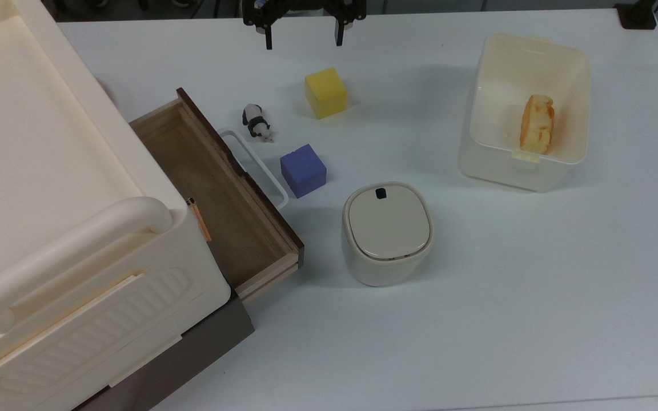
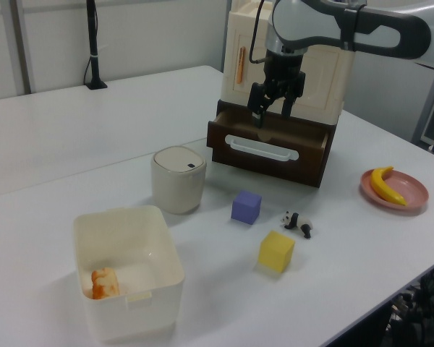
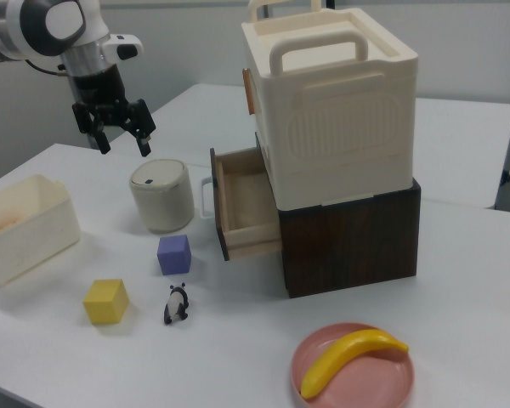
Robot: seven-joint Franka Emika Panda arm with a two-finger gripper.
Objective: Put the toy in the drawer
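The gripper [image 1: 304, 39] hangs in the air with its two fingers [image 3: 104, 138] spread wide apart, holding nothing and touching nothing; in the top view it sits at the upper edge, above the yellow cube [image 1: 325, 92]; in the right view it hovers high over the table [image 3: 59, 170], up and to the right view's left of the bin [image 3: 161, 195]; in the left view it appears in front of the cabinet [image 2: 289, 65], over the drawer [image 2: 271, 144].

Taking the drawer [image 1: 215, 194] as the landmark: it stands pulled out and open, its brown inside bare, its white handle [image 1: 255, 165] facing the table; the toy [image 1: 257, 122] lies on the table just outside the drawer front, near the upper end of the handle in the top view, apart from it; the purple cube [image 1: 303, 170] rests just beside the handle's middle, not touching; the yellow cube lies farther from the drawer, beyond the toy; the bin [image 1: 387, 233], lid shut, stands near the drawer's lower corner in the top view; the tub [image 1: 526, 108] lies well away from the drawer, with an orange piece of food [image 1: 537, 124] in it; in the right view a pink plate [image 3: 354, 365] bearing a banana [image 3: 350, 357] sits in front of the cabinet's [image 3: 331, 127] dark base, on the side away from the drawer.
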